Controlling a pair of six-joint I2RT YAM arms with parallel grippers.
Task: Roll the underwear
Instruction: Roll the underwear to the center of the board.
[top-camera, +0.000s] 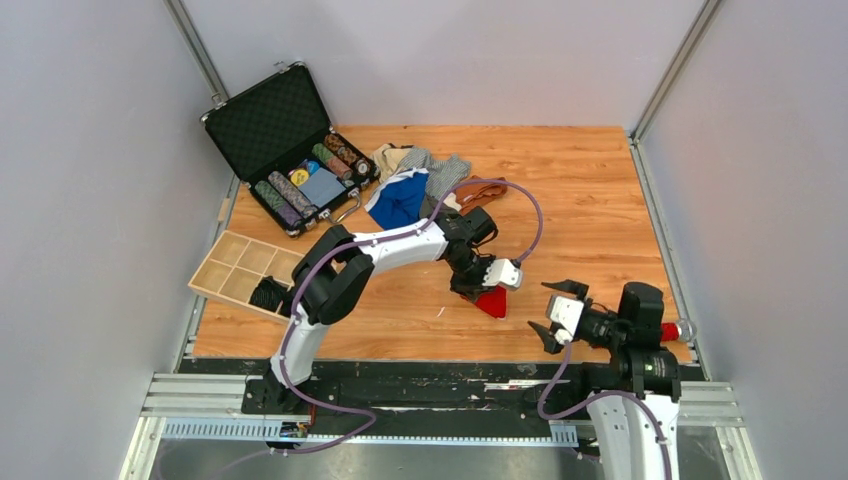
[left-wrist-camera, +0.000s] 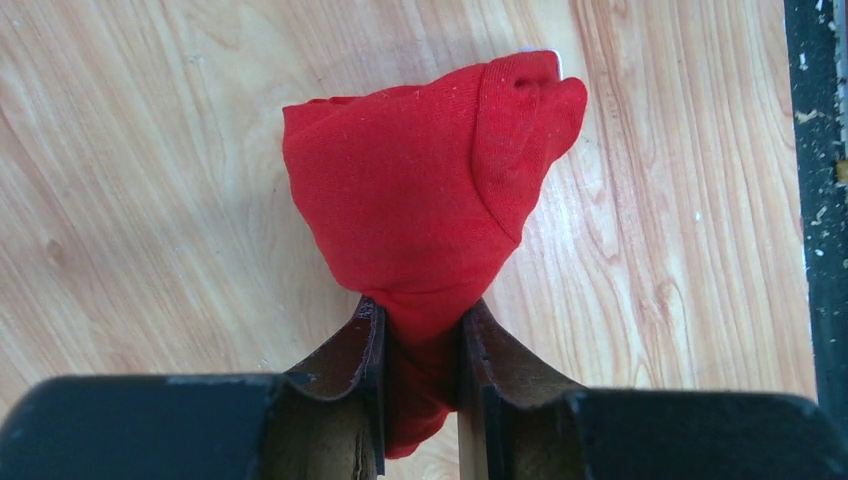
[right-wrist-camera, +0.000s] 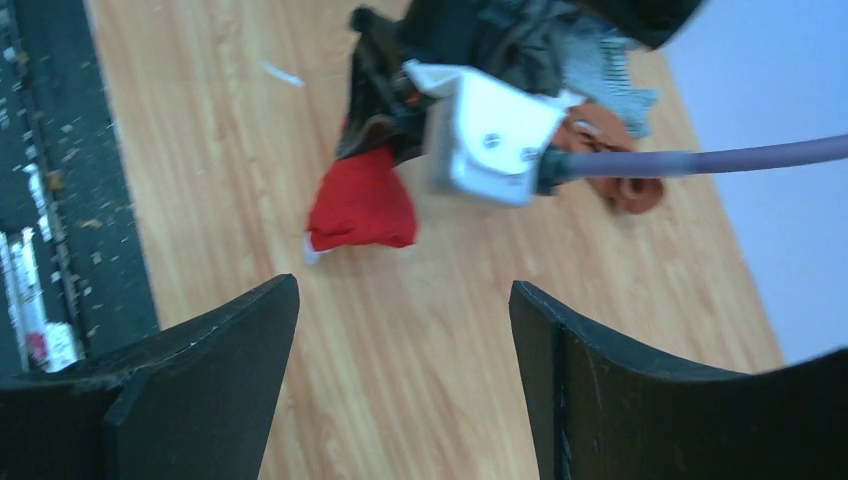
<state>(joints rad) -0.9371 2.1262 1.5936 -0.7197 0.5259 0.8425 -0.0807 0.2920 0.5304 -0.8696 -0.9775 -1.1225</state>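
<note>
The left fingers (left-wrist-camera: 366, 350) are pinched almost closed on 1 end of the red underwear (left-wrist-camera: 420, 190), whose bunched body lies on the wooden surface (left-wrist-camera: 150, 200) just ahead of them. The right fingers (right-wrist-camera: 215, 370) stand wide apart and hold nothing, with the red piece near, ahead of them. Well beyond the left fingers, a heap of more underwear (top-camera: 420, 180), blue, grey, beige and brown, lies beside an open case (top-camera: 270, 120).

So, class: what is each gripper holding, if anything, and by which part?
Left gripper pinches the red underwear by its narrow bunched end; right gripper holds nothing.
</note>
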